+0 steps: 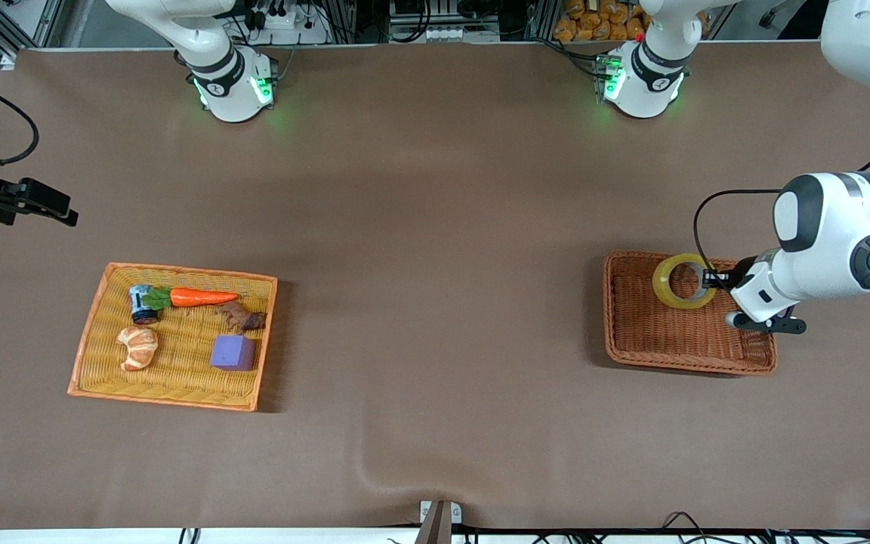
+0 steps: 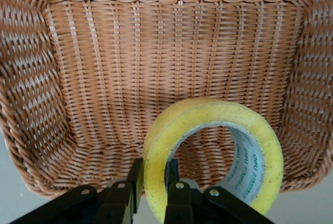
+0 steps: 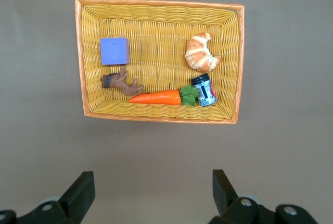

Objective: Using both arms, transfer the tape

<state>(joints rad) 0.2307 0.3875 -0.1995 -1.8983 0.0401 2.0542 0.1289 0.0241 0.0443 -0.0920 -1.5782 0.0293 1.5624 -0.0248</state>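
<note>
Brown basket [image 1: 677, 344] floor is bare beneath the held tape [image 1: 683, 281]; its raised wicker walls obstruct sideways passage.

Orange tray [image 1: 95, 340] is crowded: carrot [image 1: 202, 297], croissant [image 1: 138, 347], purple cube [image 1: 233, 352].

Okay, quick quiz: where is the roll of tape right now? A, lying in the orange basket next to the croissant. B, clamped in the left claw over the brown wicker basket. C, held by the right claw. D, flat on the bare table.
B: the left claw pinches the wall of the tape above the brown wicker basket.
</note>
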